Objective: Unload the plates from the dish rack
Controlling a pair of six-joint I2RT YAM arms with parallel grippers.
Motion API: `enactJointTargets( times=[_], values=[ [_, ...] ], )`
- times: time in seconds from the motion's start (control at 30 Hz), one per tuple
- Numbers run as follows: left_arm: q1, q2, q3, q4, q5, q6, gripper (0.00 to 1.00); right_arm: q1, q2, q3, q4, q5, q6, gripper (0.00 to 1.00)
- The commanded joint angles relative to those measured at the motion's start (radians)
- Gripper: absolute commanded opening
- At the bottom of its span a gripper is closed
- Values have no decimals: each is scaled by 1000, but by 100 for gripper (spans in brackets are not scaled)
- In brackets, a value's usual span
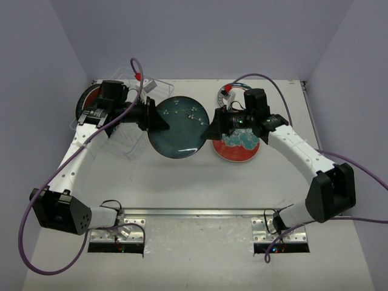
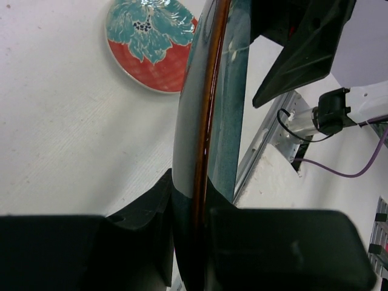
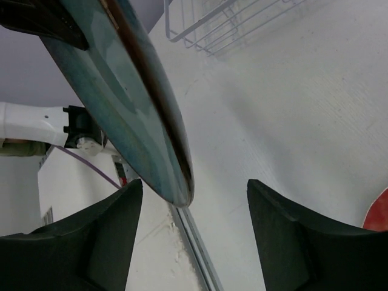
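Far left on the white tabletop (image 1: 182, 182): the white wire dish rack (image 1: 124, 142), with a red plate (image 1: 86, 103), dark at the edge, at its left end.

Just right of the rack: the left end effector (image 1: 159, 119), clenched on the left rim of a dark teal plate (image 1: 177, 128). Held face-up between the two arms, clear of the tabletop and about midway across the scene. Glossy deep teal, paler toward the middle, dotted with a few white flecks. Edge-on from the left wrist, a thin brown-orange line along the rim, with black fingers (image 2: 139, 242) pressed to both faces.

At the plate's right rim: the right end effector (image 1: 210, 130), released, jaws spread astride the edge with a gap on either side in the right wrist view.

Further right, flat on the tabletop under the right arm: a flowered plate (image 1: 239, 148), teal bloom on a red ground inside a pale rim. Behind it, near the far edge, a white plate (image 1: 222, 98) with a teal ring.

Low at the left of the right wrist view: a pale sticker (image 3: 45, 213), print too small to read.
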Motion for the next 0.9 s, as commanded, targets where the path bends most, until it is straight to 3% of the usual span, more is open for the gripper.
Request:
enactJointTargets(
  times=[0.0, 0.1, 0.13, 0.2, 0.27, 0.3, 0.33, 0.37, 0.4, 0.47, 0.5, 0.67, 0.87],
  values=[
    [-8, -47, 8, 143, 104, -32, 0, 16, 80, 93, 46, -37, 133, 52],
    [-12, -44, 1, 144, 100, -31, 0, 16, 104, 102, 64, -68, 167, 30],
    [-12, -44, 1, 144, 100, -31, 0, 16, 107, 102, 70, -69, 167, 30],
    [-16, -40, -3, 150, 97, -35, 0, 16, 106, 101, 68, -67, 172, 4],
    [-15, -36, -5, 154, 85, -43, 4, 11, 96, 85, 65, -69, 177, 0],
    [-15, -34, -4, 155, 72, -47, 17, 3, 86, 72, 68, -71, 179, 0],
    [-15, -33, -4, 155, 55, -53, 22, -5, 77, 56, 69, -74, 185, 0],
    [-15, -32, -4, 154, 23, -55, 45, -22, 64, 35, 78, -81, 195, 0],
    [-15, -32, -3, 151, -17, -55, 74, -45, 48, 11, 89, -90, 205, 0],
    [-15, -31, 4, 137, -96, -55, 95, -110, 15, -38, 90, -105, 214, 0],
    [-15, -30, 7, 133, -127, -56, 100, -141, 1, -59, 90, -113, 217, 0],
    [-14, -27, 28, 137, -253, -57, 100, -341, -36, -157, 34, -167, 195, 0],
    [-12, -24, 28, 151, -296, -86, 100, -532, -31, -208, -86, -176, 39, 0]
  ],
)
